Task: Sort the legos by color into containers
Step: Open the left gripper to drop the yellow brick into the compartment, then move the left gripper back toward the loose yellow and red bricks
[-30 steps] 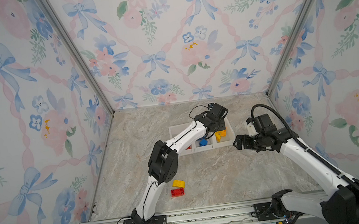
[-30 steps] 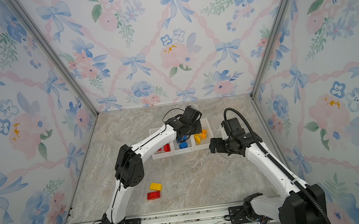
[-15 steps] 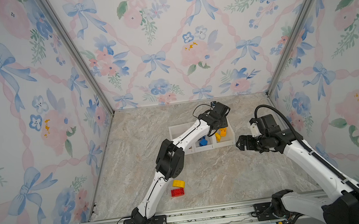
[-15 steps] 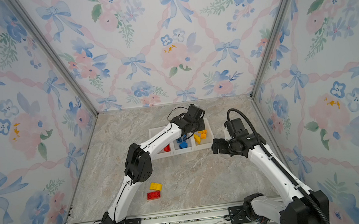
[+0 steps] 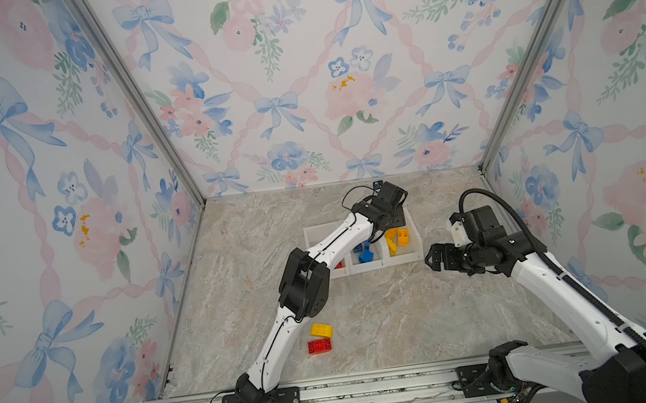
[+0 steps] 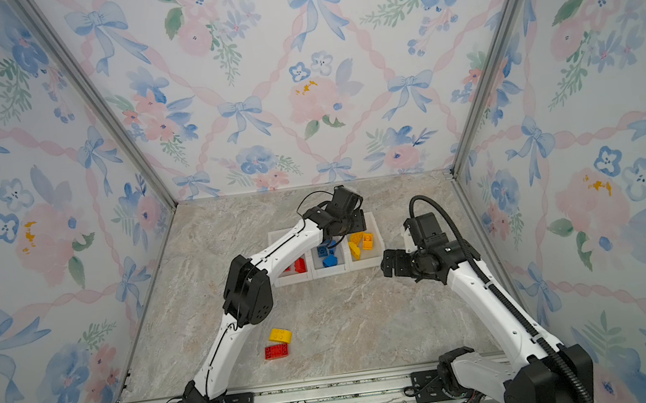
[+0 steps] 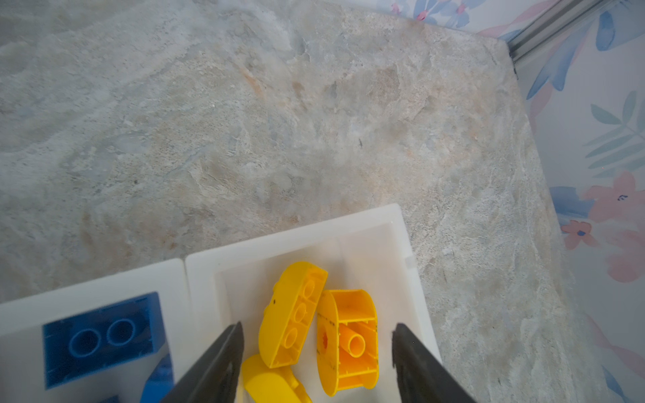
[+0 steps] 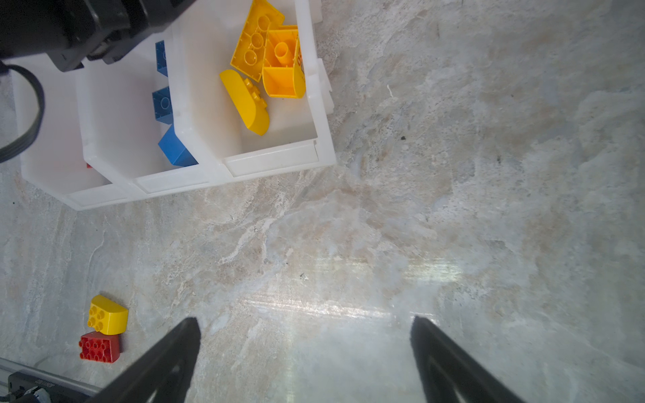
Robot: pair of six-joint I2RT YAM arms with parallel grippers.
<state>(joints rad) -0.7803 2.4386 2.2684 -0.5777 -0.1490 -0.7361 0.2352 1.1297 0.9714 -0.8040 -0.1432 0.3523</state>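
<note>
Containers (image 8: 272,158): three joined white bins.
Left end effector (image 7: 316,331): spread, I see yellow legos (image 7: 296,310) beneath.
Right end effector (image 8: 303,324): spread over bench (image 8: 453,209).
Loose: yellow brick (image 5: 321,330), red brick (image 5: 319,345).

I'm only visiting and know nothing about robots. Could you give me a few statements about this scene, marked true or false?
1. A yellow brick and a red brick lie loose on the table. True.
2. The right gripper holds a blue piece. False: its jaws are open and empty.
3. The middle bin holds yellow pieces. False: it holds blue bricks; three yellow bricks lie in the end bin.
4. The left gripper hangs open over the end bin. True.
</note>
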